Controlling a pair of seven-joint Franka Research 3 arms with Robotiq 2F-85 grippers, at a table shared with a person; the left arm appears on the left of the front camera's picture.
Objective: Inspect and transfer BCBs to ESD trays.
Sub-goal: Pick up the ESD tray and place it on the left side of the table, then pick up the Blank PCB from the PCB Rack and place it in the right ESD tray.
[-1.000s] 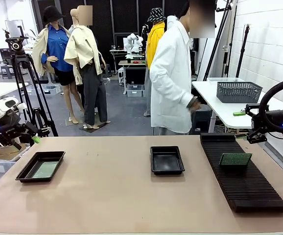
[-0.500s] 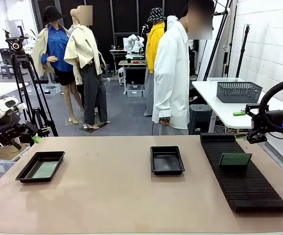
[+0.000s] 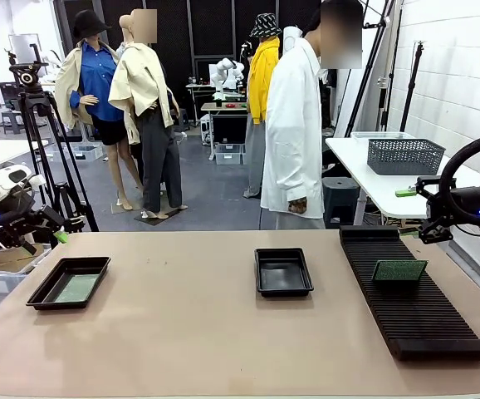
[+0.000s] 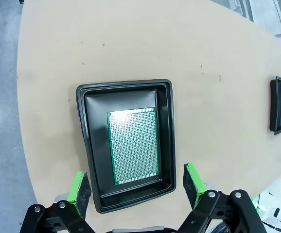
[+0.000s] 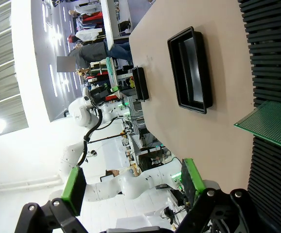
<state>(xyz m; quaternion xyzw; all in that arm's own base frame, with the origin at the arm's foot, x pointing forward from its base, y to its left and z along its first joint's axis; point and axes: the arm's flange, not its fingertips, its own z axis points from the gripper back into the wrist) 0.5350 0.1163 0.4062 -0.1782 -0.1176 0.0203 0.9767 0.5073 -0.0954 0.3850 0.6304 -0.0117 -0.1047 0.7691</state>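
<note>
White arm shells (image 3: pixel 3 184); black left end effector (image 4: pixel 136 183), right end effector (image 5: pixel 131 182); green pads (image 4: pixel 79 187); black cable loop (image 3: pixel 471 145).

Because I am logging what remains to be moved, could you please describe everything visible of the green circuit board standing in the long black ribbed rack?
The thin, flat green rectangular circuit board is dotted with a fine grid of holes. It stands on a long edge, leaning slightly, slotted between ribs partway along the long black ribbed rack at the table's right. Only the rack touches it.
</note>
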